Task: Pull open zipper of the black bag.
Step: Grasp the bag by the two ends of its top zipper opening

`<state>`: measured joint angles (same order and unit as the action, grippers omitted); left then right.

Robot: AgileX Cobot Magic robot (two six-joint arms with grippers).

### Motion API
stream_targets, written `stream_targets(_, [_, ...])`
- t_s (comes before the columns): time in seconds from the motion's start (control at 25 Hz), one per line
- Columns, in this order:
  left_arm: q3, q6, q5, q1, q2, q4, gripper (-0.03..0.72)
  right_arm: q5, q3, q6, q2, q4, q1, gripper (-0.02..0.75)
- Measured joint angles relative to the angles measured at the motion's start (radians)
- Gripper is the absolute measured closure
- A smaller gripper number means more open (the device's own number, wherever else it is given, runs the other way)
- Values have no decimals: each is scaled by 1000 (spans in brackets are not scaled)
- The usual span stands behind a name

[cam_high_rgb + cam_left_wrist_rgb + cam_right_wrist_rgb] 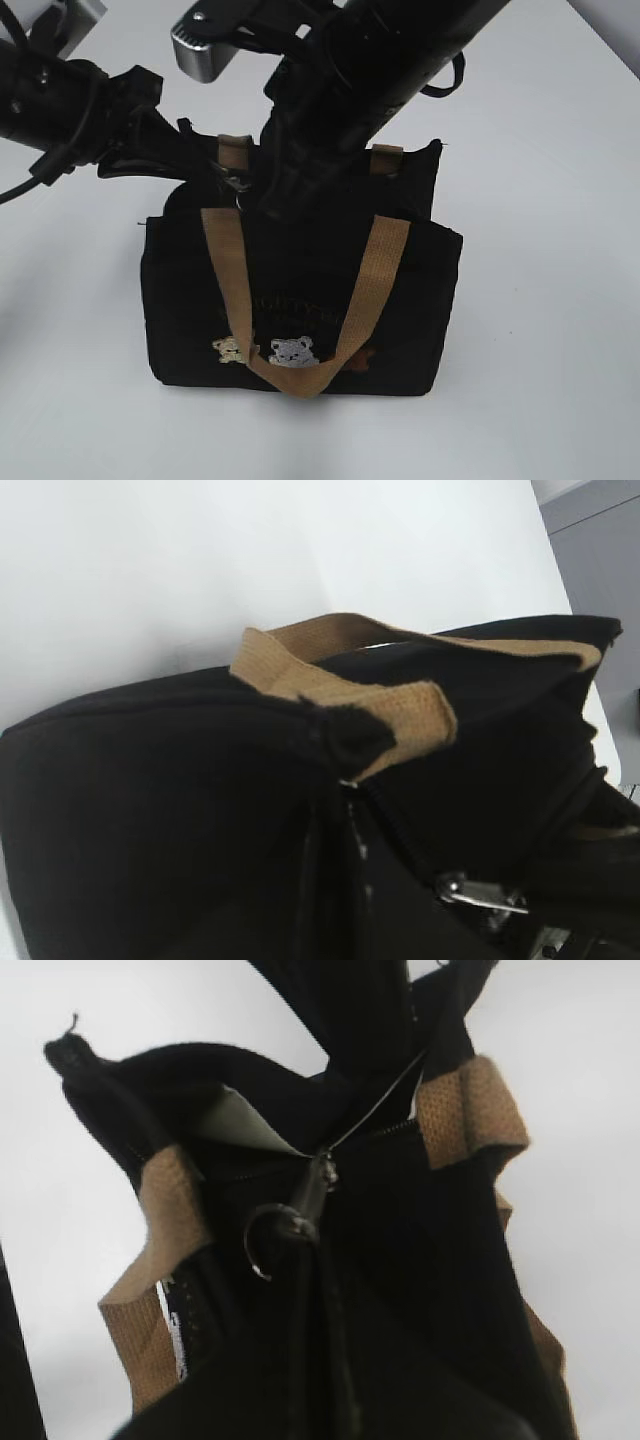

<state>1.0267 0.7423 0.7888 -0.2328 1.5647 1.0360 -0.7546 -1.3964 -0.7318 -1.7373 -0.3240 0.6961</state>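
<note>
Both grippers are closed at the black bag (300, 300) top — the right gripper (300, 1260) looks shut just beside the zipper (375, 1110) ring pull (268, 1240), the left gripper (215, 170) seemingly bracing fabric — so next comes opening the right one to grasp the ring.

Black bag (400, 300): matt woven cloth, soft and creased, swallowing the light.
Straps (226, 275): tan webbing, coarse ribbed weave, frayed at the cut ends.
Zipper (375, 1115): fine dark line; ring pull (268, 1240) of shiny silver metal.
Bears (292, 351): stitched thread, slightly raised.
Desk (560, 200): smooth, white, faintly satin.
</note>
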Motion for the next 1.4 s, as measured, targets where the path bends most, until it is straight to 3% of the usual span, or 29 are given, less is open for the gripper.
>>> stream_targets(0.36, [0, 0, 0, 0, -1, 1, 683, -50, 0, 47, 51, 121, 0, 738])
stream_targets(0.56, [0, 0, 0, 0, -1, 1, 683, -51, 0, 33, 58, 21, 0, 732])
stream_targets(0.72, [0, 1, 0, 0, -1, 1, 683, -50, 0, -29, 56, -83, 0, 617])
stream_targets(0.88, [0, 1, 0, 0, -2, 1, 683, -49, 0, -45, 24, -101, 0, 534])
stream_targets(1.4, [0, 1, 4, 0, -2, 2, 683, 25, 0, -44, -2, -71, 0, 523])
